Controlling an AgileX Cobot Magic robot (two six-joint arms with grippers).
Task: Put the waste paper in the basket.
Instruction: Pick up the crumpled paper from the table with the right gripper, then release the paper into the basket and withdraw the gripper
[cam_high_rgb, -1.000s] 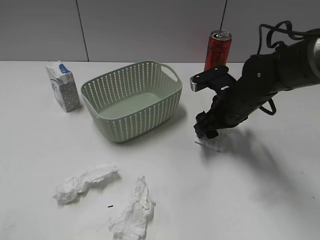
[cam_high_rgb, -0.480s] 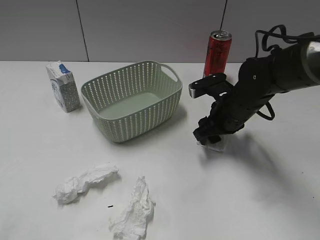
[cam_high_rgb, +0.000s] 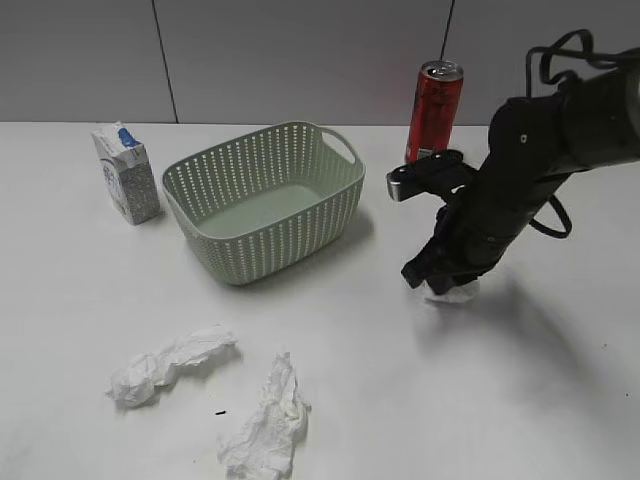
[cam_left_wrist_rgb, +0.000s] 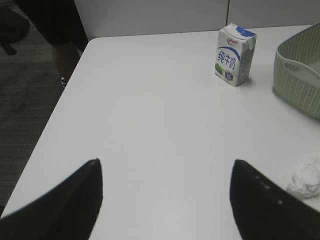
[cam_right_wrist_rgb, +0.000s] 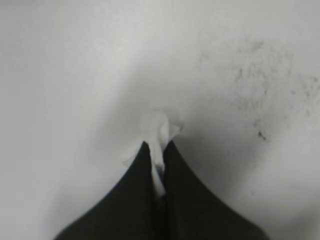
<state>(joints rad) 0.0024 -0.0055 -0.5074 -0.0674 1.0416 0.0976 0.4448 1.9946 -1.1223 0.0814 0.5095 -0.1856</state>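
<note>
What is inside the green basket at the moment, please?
The basket shows only its bare pale floor; no paper is in it. Its near wall hides the front strip of the floor.

Black gripper (cam_right_wrist_rgb: 159, 155) pinches a wad of white paper (cam_right_wrist_rgb: 160, 127) between its nearly closed fingertips, the crumpled tuft bulging past them above a pale table (cam_right_wrist_rgb: 60, 60) flecked with dark specks.

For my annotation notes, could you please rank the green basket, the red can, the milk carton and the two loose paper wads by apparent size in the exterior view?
1. Green basket, clearly largest.
2-3. The two paper wads, left and right: too alike, and nearest the camera, so unranked.
4-5. Milk carton and red can: similar, unranked.
</note>
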